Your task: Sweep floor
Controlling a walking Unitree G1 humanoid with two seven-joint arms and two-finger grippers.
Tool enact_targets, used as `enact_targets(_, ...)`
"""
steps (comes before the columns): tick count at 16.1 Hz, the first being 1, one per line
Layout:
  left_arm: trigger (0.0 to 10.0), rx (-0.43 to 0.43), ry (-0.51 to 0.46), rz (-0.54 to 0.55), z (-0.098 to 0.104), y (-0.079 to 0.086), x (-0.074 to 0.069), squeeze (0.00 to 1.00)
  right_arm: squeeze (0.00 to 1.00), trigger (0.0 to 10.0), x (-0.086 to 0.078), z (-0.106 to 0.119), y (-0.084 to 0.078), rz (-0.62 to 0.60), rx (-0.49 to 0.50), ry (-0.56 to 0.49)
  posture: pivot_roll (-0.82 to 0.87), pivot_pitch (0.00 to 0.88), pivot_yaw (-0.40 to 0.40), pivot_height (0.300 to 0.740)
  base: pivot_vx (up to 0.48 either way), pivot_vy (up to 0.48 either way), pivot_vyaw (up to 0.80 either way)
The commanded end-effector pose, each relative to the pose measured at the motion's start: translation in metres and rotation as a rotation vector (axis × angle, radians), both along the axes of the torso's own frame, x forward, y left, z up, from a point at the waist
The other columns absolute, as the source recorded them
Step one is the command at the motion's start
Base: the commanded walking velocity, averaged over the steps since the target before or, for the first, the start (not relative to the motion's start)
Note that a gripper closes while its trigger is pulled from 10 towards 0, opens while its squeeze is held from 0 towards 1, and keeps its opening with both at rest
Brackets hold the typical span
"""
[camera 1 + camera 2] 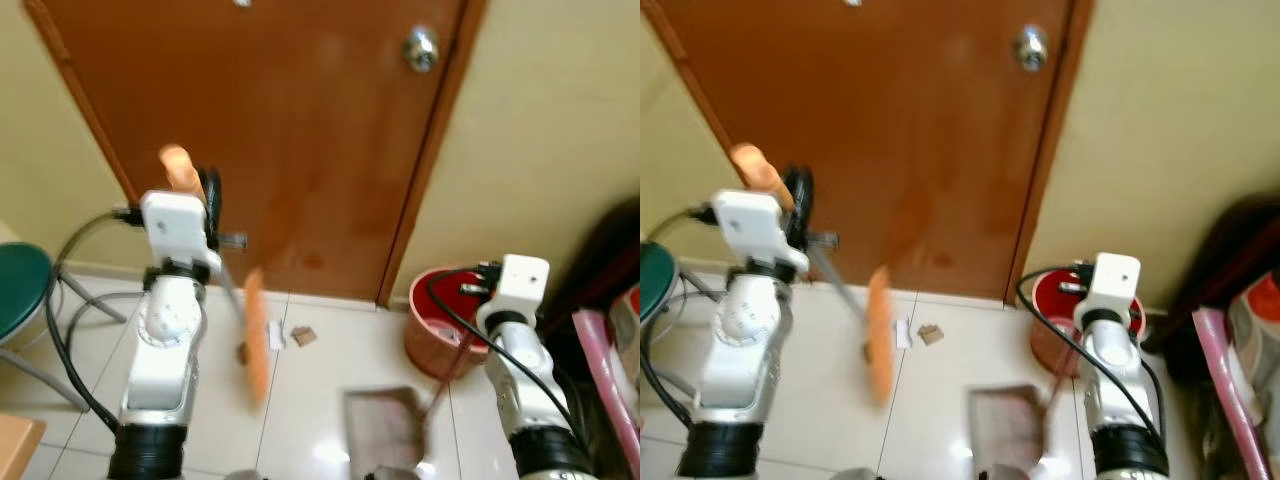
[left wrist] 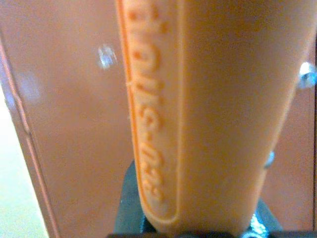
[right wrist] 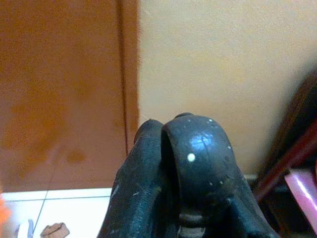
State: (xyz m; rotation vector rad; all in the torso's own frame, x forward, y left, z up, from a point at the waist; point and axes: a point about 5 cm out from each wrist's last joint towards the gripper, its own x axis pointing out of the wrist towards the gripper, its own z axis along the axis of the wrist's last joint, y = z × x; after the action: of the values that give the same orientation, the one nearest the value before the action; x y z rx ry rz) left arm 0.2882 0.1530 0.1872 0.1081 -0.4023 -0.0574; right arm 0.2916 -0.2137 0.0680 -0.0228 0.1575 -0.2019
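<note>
L gripper [image 1: 205, 195]: upper left of the left eye view, fingers closed round the orange broom handle [image 1: 180, 168]; the left wrist view looks straight along that handle, raised lettering legible close up.
Broom: thin shaft runs down-right from the grip to a blurred orange head [image 1: 257, 345] at lower centre, just above or on the pale tile floor [image 1: 320, 350]; can't tell which, prob mid-stroke.
R gripper [image 3: 173, 163]: in the right wrist view the two black fingers sit pressed together; whether they pinch anything can't be told from there. In the eye views the R arm stands at lower right, and a thin reddish rod runs from near it down to the dustpan [image 1: 383, 430], so it likely has the pan's handle — a guess, the grip is hidden.
Dustpan: grey-brown tray, bottom centre, blurred, w/ nothing visible in it.
Debris: a white scrap [image 1: 276, 335] and a brown scrap [image 1: 304, 336] lie on the tile just right of the broom head, in front of the brown door [image 1: 300, 130], well short of the pan.
Progress: early to mid. Tools in hand and in position; scraps not yet in the pan.
Left to do: drag both scraps back to the pan lip, push them in, lift the pan.
Nearby: red bucket [image 1: 432, 320] at centre right by the door frame; green stool [image 1: 20, 285] at the left edge.
</note>
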Motion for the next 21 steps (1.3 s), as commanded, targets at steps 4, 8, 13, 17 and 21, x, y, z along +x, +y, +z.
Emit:
enact_targets(4, 10.0, 0.082, 0.055, -0.012, -0.019, 0.012, 0.008, 0.0, 0.0, 10.0, 0.001, 0.008, -0.002, 0.018, 0.044, -0.042, -0.02, 0.004, -0.015, 0.74, 0.0, 0.0, 0.0)
enact_targets(8, 10.0, 0.149, 0.09, -0.022, -0.031, 0.024, 0.024, 0.0, 0.0, 10.0, -0.003, 0.011, -0.013, -0.014, 0.038, -0.036, -0.05, 0.032, -0.021, 0.74, 0.0, 0.0, 0.0)
enact_targets(13, 10.0, 0.221, 0.069, -0.078, -0.028, 0.022, 0.05, 0.0, 0.0, 10.0, -0.018, 0.013, -0.01, 0.005, 0.05, -0.014, -0.1, 0.102, -0.042, 0.74, 0.0, 0.0, 0.0)
enact_targets(17, 10.0, 0.361, 0.153, -0.272, -0.052, -0.005, 0.06, 0.02, 0.0, 10.0, -0.037, 0.021, -0.021, -0.027, 0.034, -0.001, -0.18, 0.153, -0.036, 0.74, 0.0, 0.0, 0.0)
enact_targets(21, 10.0, 0.356, 0.274, -0.361, -0.07, -0.019, 0.066, 0.02, 0.0, 10.0, -0.045, 0.027, -0.028, -0.05, 0.026, 0.003, -0.22, 0.168, -0.029, 0.74, 0.0, 0.0, 0.0)
